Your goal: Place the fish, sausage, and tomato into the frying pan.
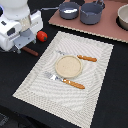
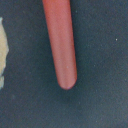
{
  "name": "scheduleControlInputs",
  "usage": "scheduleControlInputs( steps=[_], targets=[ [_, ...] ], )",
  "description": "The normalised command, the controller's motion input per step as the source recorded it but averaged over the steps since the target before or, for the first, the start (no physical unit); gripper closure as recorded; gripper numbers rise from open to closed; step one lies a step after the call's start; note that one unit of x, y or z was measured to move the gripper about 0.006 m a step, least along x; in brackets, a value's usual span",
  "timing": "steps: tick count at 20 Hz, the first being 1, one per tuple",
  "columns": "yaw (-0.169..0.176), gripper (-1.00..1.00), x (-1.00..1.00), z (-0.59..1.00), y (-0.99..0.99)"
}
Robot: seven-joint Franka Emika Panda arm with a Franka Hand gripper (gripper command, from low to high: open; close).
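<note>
The sausage (image 1: 31, 51) is a dark red-brown rod on the black table, off the placemat's edge at the exterior view's left. It runs down from the top edge of the wrist view (image 2: 60, 45), with one rounded end showing. My gripper (image 1: 21, 45) hangs right over the sausage's other end; I cannot see how its fingers stand. A pale bumpy-edged shape, the fish (image 2: 2, 55), lies beside the sausage; the arm hides it in the exterior view. The red tomato (image 1: 42, 35) sits just beyond the gripper. The frying pan (image 1: 69, 9) with its thin handle stands on the brown board at the back.
A grey pot (image 1: 91, 13) stands next to the pan, and a bowl (image 1: 123, 17) at the board's far right. On the striped placemat (image 1: 100, 60) lie a tan plate (image 1: 68, 66), an orange-handled knife (image 1: 85, 58) and a fork (image 1: 67, 81).
</note>
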Motion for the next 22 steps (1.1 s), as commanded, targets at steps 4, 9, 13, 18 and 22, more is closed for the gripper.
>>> scheduleControlInputs(
  steps=[4, 9, 13, 18, 22],
  targets=[
    [0.000, -1.00, 0.05, -0.33, 0.13],
    [0.000, -1.00, 0.00, -0.36, 0.09],
    [0.000, 1.00, -0.04, -0.31, 0.03],
    [0.000, 1.00, -0.07, -0.21, 0.01],
    [0.000, 1.00, -0.06, -0.13, 0.00]
  ],
)
